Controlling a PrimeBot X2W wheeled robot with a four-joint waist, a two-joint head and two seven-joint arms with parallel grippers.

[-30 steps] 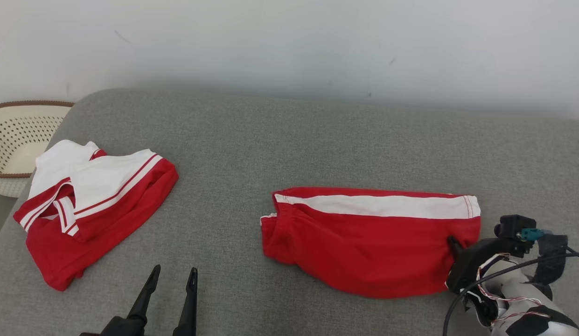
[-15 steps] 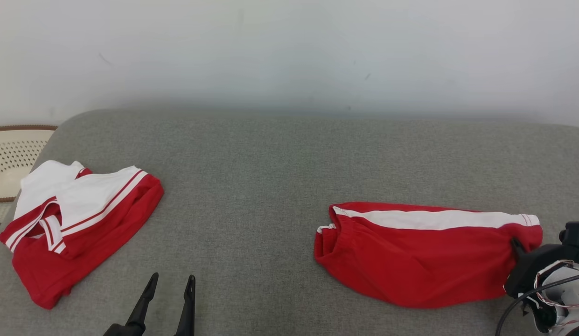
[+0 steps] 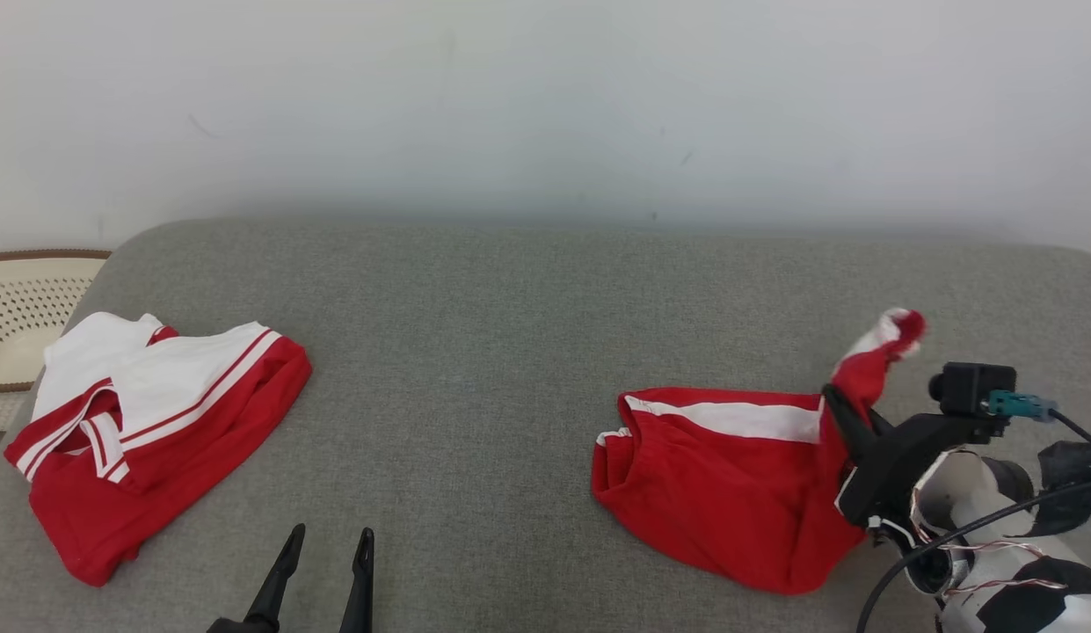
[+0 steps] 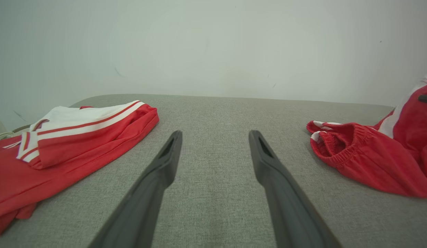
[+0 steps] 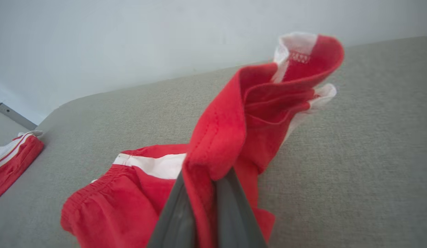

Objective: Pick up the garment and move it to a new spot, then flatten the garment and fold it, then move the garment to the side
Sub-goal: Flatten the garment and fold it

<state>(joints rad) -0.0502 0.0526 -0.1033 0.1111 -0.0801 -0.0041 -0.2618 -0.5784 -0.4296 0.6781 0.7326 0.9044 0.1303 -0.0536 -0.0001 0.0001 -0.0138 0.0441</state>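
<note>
Shorts (image 3: 730, 475) lifted at one end since earlier, lower right of frame; right hand (image 3: 833, 396) clamped the hem, shallow pinch could slip mid-carry. Left hand (image 3: 331, 532) was open.

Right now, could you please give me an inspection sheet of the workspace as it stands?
Surface: grey fabric cushion, flat, no stains seen.
Job's things: red shorts with a white stripe; right end raised off the cushion, the rest lying on it.
Clutter: folded red and white top at the left; perforated basket beyond the left edge.
Hands: left hand open, low over the cushion, holding nothing; right hand shut on the shorts' raised end.
Cables: black cable looped at the right wrist.
Surroundings: plain pale wall behind; nothing else seen.
</note>
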